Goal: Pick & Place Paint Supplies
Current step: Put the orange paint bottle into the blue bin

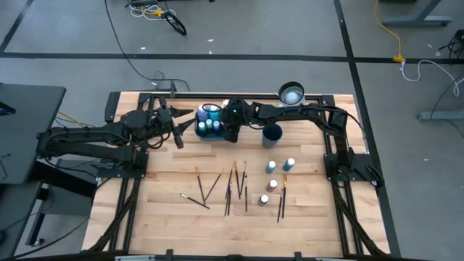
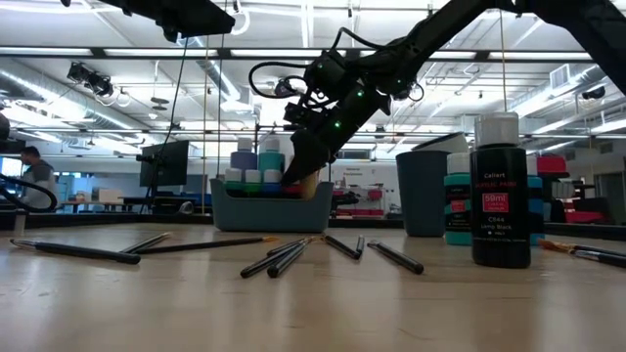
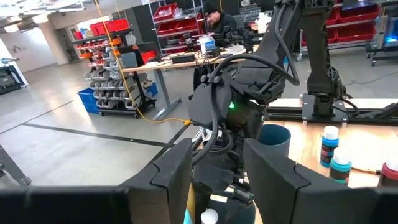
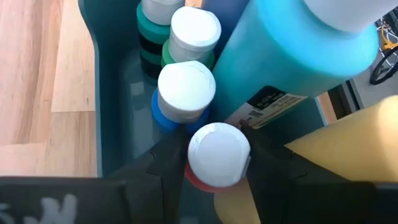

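Note:
The teal tray [image 1: 205, 133] stands at the table's far middle, with several paint bottles [image 4: 186, 87] upright in it. My right gripper [image 1: 231, 133] reaches down into the tray's right end and is shut on a white-capped bottle with a red body [image 4: 217, 154]. My left gripper [image 1: 178, 138] hangs open just left of the tray, touching nothing. Other paint bottles [image 1: 271, 166] stand on the table's right half. Several dark-handled brushes [image 1: 233, 187] lie flat near the middle. My right gripper [image 4: 214, 163] pinches the white cap [image 4: 219, 146] of the red-bodied bottle between its two fingers [image 4: 169, 158], coming from above and pointing down. The bottle stands upright inside the tray next to a white-capped blue bottle [image 4: 185, 92]. Whether its base rests on the tray floor is hidden.
A dark blue cup [image 1: 272, 133] stands right of the tray, and a round white-lined container [image 1: 291, 93] sits at the far edge. In the low view a black bottle [image 2: 499, 196] and teal bottles [image 2: 457, 200] stand near the camera. A large teal bottle [image 4: 292, 56] crowds the tray.

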Robot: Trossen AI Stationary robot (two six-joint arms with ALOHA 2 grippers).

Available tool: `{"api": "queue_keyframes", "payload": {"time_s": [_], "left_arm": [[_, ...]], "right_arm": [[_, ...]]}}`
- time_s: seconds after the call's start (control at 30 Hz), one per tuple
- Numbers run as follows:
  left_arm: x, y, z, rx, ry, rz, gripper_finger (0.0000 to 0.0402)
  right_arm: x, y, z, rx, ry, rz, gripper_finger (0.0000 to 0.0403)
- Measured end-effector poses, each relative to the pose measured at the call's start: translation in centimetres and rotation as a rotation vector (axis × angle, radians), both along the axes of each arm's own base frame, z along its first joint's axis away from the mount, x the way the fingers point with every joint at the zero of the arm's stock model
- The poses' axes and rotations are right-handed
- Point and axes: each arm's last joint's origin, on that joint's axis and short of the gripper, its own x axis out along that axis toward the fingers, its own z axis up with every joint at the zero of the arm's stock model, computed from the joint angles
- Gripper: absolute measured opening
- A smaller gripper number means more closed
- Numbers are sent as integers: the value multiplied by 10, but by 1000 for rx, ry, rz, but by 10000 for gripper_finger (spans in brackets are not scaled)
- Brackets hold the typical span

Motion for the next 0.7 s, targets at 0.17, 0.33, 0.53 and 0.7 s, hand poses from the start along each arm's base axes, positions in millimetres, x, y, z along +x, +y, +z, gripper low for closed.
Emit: {"api": "queue_keyframes", "payload": {"time_s": [0.17, 0.33, 0.53, 0.7], "left_arm": [[0, 0, 0, 0, 0, 0, 153], [0, 0, 0, 0, 0, 0, 153], [0, 0, 0, 0, 1, 0, 153], [0, 0, 0, 0, 1, 0, 153]], "right_arm": [[1, 3, 0, 10, -5, -3, 160], [2, 6, 0, 20, 0, -3, 182], [2, 11, 0, -59, 36, -52, 209], [2, 20, 7, -153, 68, -35, 214]]}}
